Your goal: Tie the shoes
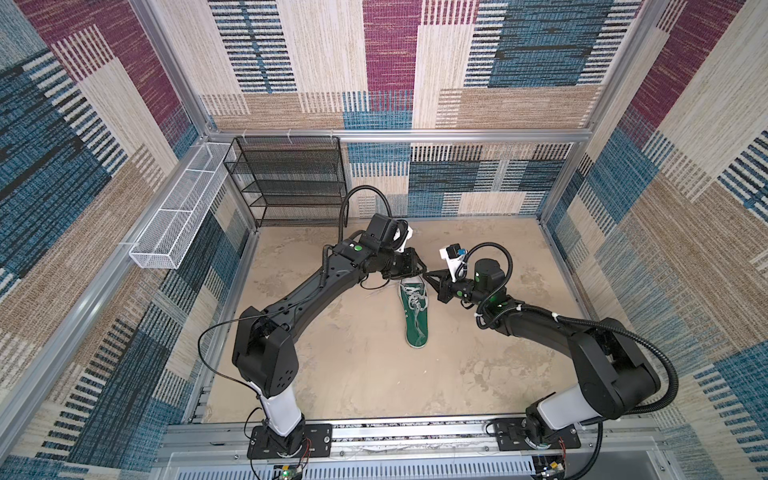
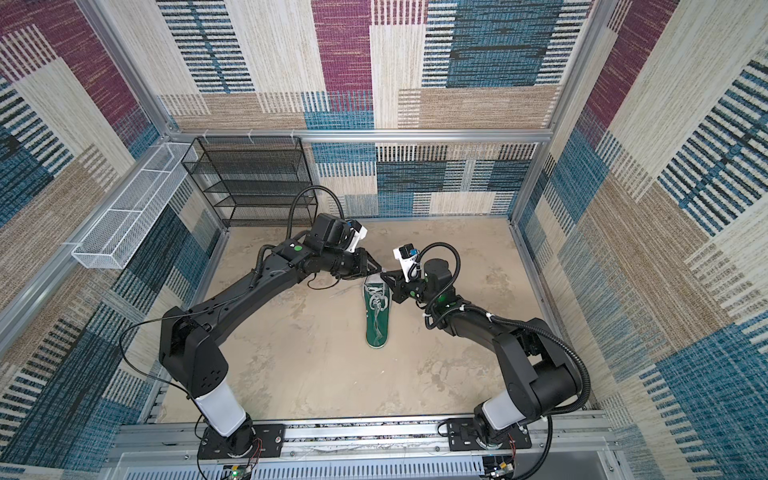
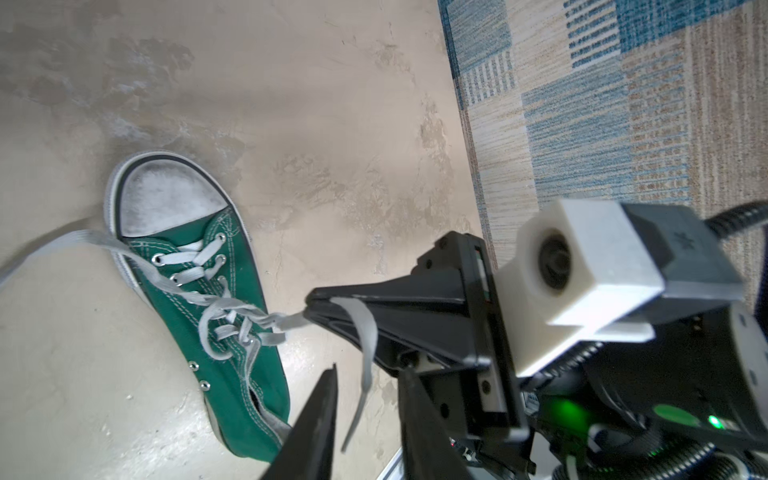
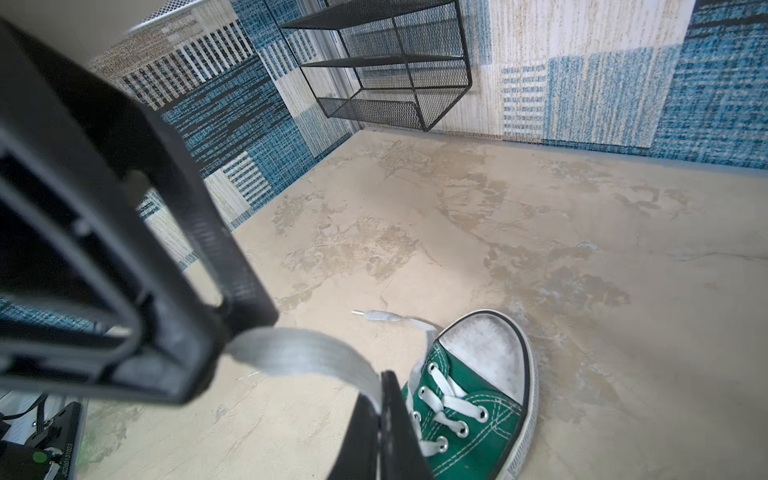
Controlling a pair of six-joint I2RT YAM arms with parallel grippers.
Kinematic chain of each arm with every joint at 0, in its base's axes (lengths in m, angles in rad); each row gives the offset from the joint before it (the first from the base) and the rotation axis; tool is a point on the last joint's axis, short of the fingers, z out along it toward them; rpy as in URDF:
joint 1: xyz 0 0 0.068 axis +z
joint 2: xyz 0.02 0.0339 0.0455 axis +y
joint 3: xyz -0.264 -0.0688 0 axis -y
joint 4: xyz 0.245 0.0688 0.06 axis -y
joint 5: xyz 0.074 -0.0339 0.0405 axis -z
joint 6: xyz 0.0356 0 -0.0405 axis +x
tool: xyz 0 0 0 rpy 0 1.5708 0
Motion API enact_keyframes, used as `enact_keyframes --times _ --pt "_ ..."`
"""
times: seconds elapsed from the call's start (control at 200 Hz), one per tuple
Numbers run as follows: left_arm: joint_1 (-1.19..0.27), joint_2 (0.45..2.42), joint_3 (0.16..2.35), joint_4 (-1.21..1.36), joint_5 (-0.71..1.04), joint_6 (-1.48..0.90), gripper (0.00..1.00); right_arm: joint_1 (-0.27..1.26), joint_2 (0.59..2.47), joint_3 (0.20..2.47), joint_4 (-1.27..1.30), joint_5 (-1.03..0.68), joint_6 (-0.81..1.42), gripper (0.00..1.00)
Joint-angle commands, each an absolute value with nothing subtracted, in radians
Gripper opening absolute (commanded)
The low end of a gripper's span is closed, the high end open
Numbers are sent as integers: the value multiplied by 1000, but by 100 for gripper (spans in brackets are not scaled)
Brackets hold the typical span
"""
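Single dark green canvas low-top sneaker (image 1: 417, 320), white rubber toe cap (image 3: 166, 203) and sole edge, upright on its sole at centre frame in both top views, toe toward the top, whitish flat laces (image 3: 226, 309) twisted together, ends drawn sideways.

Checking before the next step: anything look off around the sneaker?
Only the laces: one end trails loose on the floor beside the toe cap, and a twisted stretch runs from the sneaker into the shut right gripper.
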State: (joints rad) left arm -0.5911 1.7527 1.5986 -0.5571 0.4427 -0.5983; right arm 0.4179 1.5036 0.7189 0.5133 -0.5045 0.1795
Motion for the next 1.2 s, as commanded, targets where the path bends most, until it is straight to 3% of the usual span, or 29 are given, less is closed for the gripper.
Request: enact_keyframes --times 0.0,0.506,1.192 --pt "-545 1732 1557 -574 385 -540 33 419 1486 705 520 -489 191 0" --pt "-487 1980 1548 -703 -82 -206 36 419 1478 706 491 -483 206 0" --pt "-498 2169 1677 -699 -3 -196 34 420 1460 703 442 -465 181 0"
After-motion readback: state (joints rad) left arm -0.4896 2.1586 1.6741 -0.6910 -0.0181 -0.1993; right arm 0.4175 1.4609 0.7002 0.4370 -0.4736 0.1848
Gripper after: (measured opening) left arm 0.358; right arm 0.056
